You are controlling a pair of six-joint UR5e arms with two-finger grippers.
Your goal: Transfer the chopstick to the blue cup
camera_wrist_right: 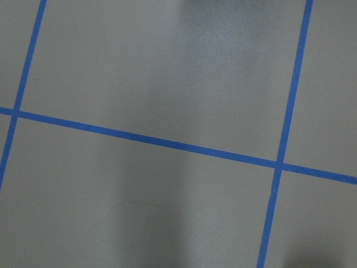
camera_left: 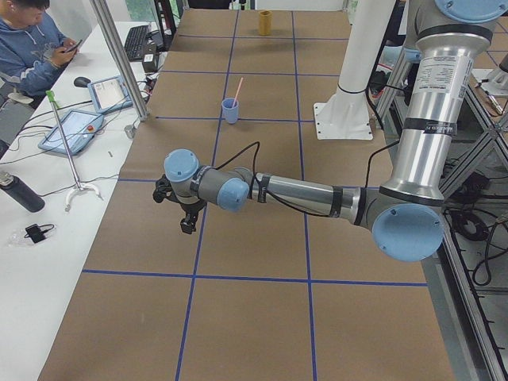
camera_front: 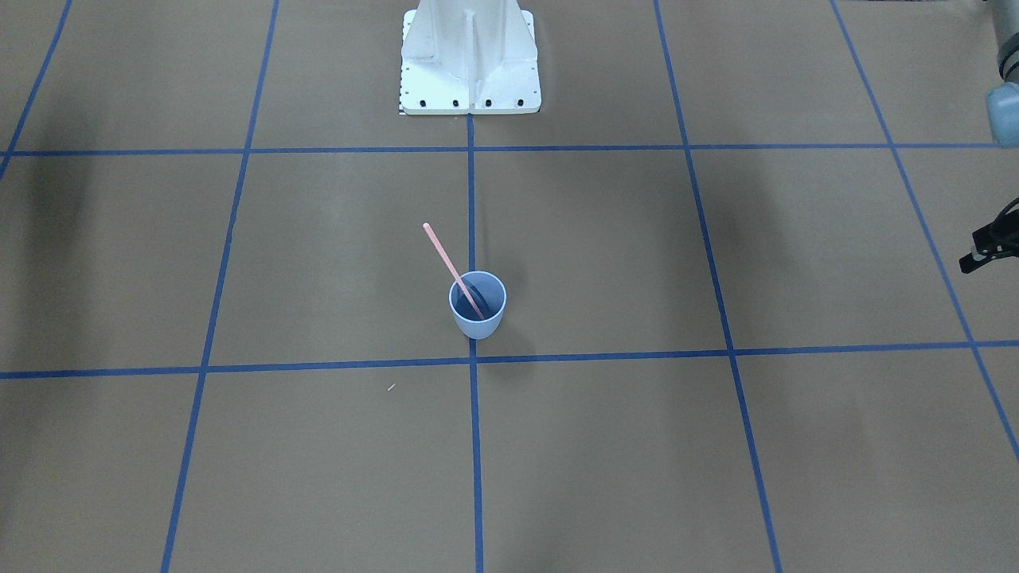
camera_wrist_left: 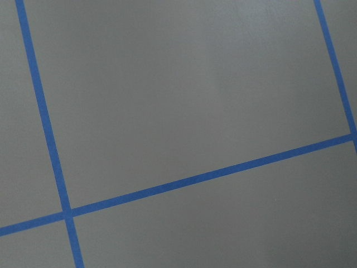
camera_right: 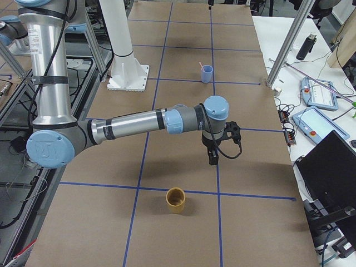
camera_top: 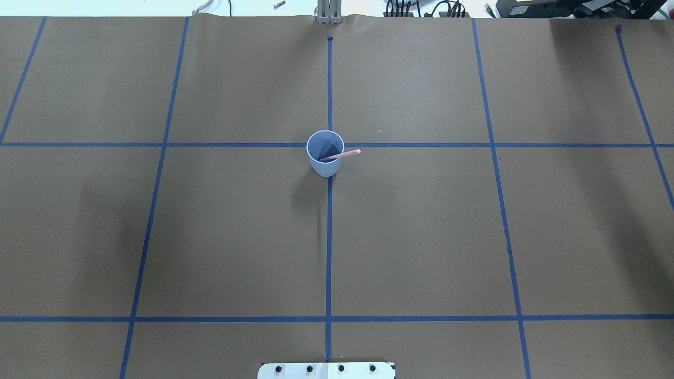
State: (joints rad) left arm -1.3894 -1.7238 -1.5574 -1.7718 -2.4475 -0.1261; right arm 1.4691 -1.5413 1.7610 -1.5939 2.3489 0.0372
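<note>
The blue cup (camera_front: 478, 312) stands upright near the table's middle, where two blue tape lines cross. One pale-pink chopstick (camera_front: 446, 258) rests inside it and leans out over the rim; the cup (camera_top: 325, 158) and the stick (camera_top: 347, 153) also show in the overhead view. Neither gripper is near the cup. My left gripper (camera_left: 185, 225) hangs well above the table's left end, and its edge shows in the front view (camera_front: 973, 253), cut off. My right gripper (camera_right: 212, 158) points down over the table's right end. Both grippers are open. Both wrist views show only bare table.
A tan cup (camera_right: 176, 200) stands near the table's right end, close to my right gripper. The white robot base (camera_front: 470, 76) sits at the table's robot side. A person (camera_left: 32, 48) sits at a side bench with tablets (camera_left: 70, 131) and a stand.
</note>
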